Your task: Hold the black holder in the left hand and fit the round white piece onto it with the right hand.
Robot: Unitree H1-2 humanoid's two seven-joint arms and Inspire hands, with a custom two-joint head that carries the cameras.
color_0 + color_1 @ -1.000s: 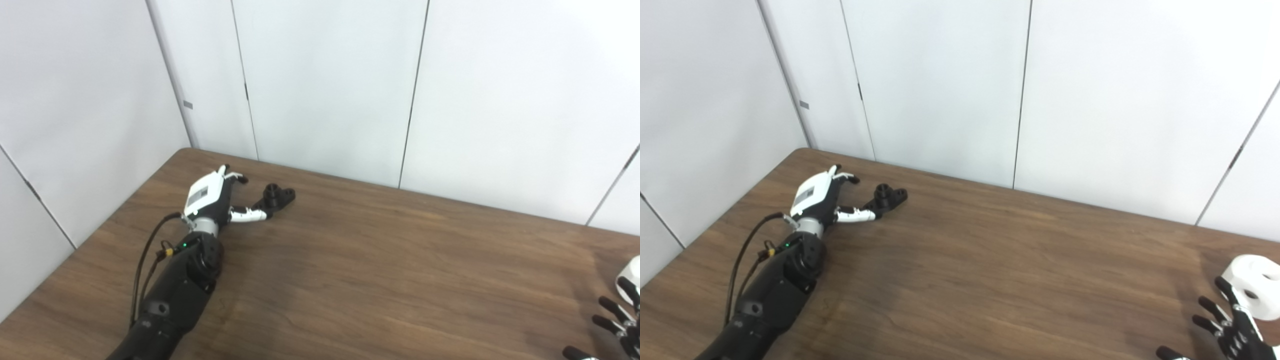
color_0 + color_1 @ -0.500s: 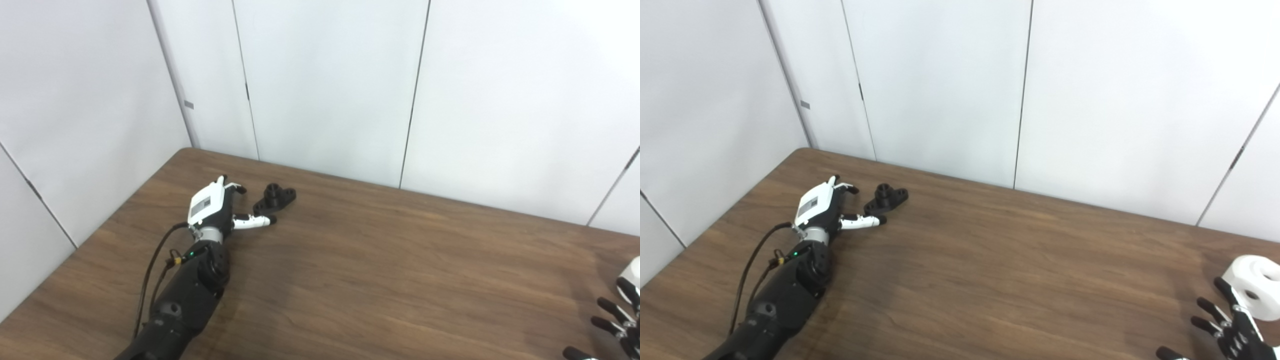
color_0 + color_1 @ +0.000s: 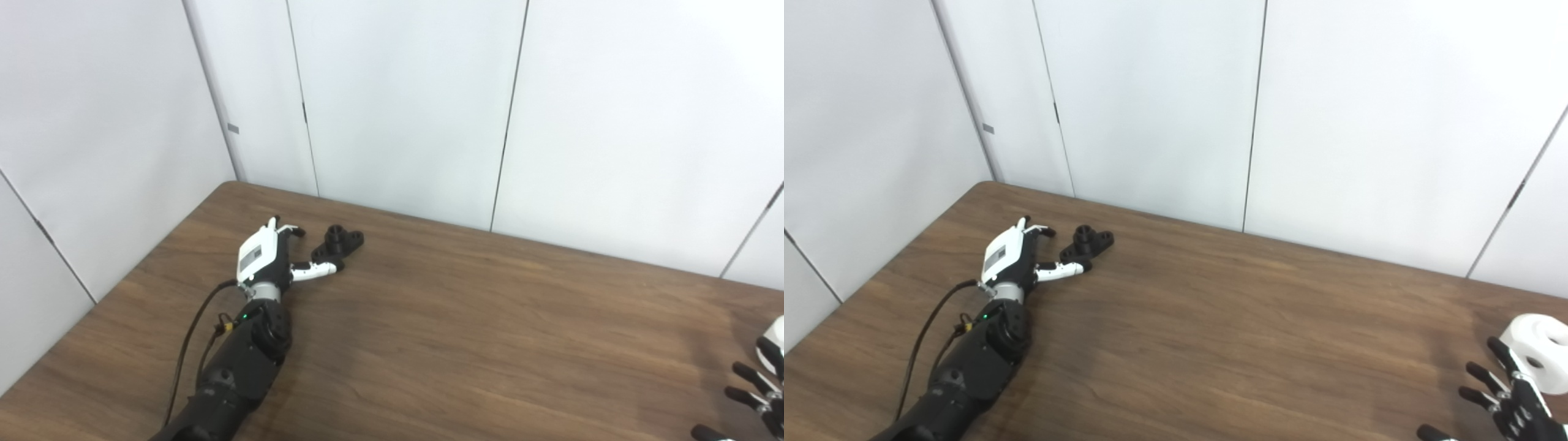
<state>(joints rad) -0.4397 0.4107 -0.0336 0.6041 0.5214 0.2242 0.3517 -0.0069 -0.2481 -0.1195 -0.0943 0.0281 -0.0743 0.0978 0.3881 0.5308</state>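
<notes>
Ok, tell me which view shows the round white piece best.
The right eye view. There the round white piece shows nearly whole on the table, hole visible, with the right hand just in front. The left eye view catches only a sliver at the picture's right edge.

We see bare worktop [image 3: 1225, 324] between both hands; only the wall [image 3: 1151, 110] stands close behind the black holder [image 3: 1087, 242].

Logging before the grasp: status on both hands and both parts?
Left hand open beside small black plastic holder, not gripping. Right hand open, near round white piece. Both parts on the wooden table. Nothing between.
</notes>
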